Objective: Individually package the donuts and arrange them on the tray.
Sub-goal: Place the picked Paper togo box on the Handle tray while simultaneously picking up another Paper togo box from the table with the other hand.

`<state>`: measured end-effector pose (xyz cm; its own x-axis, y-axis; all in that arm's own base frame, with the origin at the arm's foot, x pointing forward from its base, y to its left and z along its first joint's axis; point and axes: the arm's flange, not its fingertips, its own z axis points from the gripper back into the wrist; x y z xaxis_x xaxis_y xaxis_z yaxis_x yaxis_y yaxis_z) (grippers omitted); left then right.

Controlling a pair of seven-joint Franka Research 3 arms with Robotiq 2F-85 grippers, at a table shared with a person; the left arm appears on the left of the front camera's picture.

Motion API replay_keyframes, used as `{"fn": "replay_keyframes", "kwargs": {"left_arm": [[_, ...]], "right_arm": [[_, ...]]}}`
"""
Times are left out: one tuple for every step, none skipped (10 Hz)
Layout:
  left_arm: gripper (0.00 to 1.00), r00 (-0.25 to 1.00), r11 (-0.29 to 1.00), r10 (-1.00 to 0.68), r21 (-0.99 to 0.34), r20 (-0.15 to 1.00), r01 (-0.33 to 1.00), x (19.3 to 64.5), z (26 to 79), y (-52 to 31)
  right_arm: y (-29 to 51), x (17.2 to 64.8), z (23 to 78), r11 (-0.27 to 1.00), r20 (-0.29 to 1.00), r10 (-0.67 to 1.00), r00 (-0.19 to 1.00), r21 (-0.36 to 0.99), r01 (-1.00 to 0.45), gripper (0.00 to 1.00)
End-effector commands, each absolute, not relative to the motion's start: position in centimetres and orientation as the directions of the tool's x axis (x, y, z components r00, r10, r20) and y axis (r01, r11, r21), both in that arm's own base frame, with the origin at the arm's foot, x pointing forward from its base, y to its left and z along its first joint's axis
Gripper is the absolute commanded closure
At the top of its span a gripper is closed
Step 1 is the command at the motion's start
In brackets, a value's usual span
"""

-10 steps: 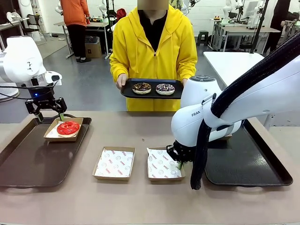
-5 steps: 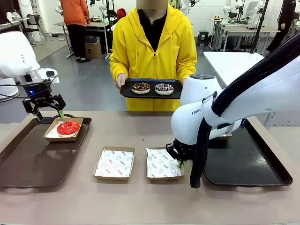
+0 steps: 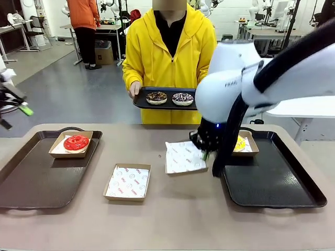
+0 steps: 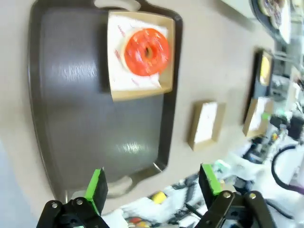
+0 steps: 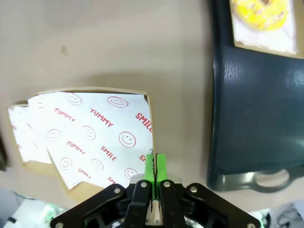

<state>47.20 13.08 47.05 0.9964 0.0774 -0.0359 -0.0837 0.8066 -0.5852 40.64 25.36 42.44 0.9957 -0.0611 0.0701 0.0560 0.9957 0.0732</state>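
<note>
Step in hand: fetching packaging for the next donut. The right tool [image 5: 154, 164] is pinched tight on the rim of an empty box [image 5: 90, 137], just beside the right tray [image 3: 272, 183]. The yellow donut [image 3: 239, 143] sits boxed at that tray's far corner. The red donut [image 3: 76, 141] is boxed well apart from it, across the counter [image 3: 167, 219]. Two chocolate donuts [image 3: 156, 97] lie beyond it on the person's tray [image 3: 140, 103]. The left tool [image 4: 153, 183] hangs wide open, holding nothing. Next, likely: set the box flat where a donut can go in.

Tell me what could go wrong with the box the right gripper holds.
The right gripper pinches the empty box by one rim only, so it may tilt or slip free, and its paper liner looks loose at one corner. The yellow donut already sits boxed on the right tray; setting this box down too close could knock it.
</note>
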Motion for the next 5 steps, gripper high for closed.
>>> {"fn": "replay_keyframes", "kwargs": {"left_arm": [[0.0, 0.994, 0.674, 0.109, -0.732, -0.033, -0.098, 44.9, 47.3, 16.6], [0.0, 0.99, 0.579, 0.135, -0.809, -0.033, -0.106, 43.6, 47.6, 19.0], [0.0, 0.987, 0.488, 0.158, -0.866, -0.032, -0.106, 43.0, 47.0, 20.9], [0.0, 0.986, 0.416, 0.155, -0.902, -0.054, -0.115, 42.6, 46.0, 22.7], [0.0, 0.988, 0.377, 0.144, -0.919, -0.063, -0.113, 42.0, 44.8, 24.0]], "right_arm": [[26.1, 42.5, 44.1, 0.994, 0.054, -0.102, 0.993, 0.052, 0.099, 1.0], [26.8, 43.4, 45.1, 0.994, 0.048, -0.099, 0.994, 0.051, 0.097, 1.0], [27.3, 44.2, 45.5, 0.994, 0.032, -0.095, 0.995, 0.058, 0.093, 1.0], [27.7, 45.1, 45.7, 0.993, 0.025, -0.097, 0.995, 0.062, 0.095, 1.0], [28.1, 45.9, 45.9, 0.994, 0.02, -0.092, 0.996, 0.064, 0.091, 1.0]]}}
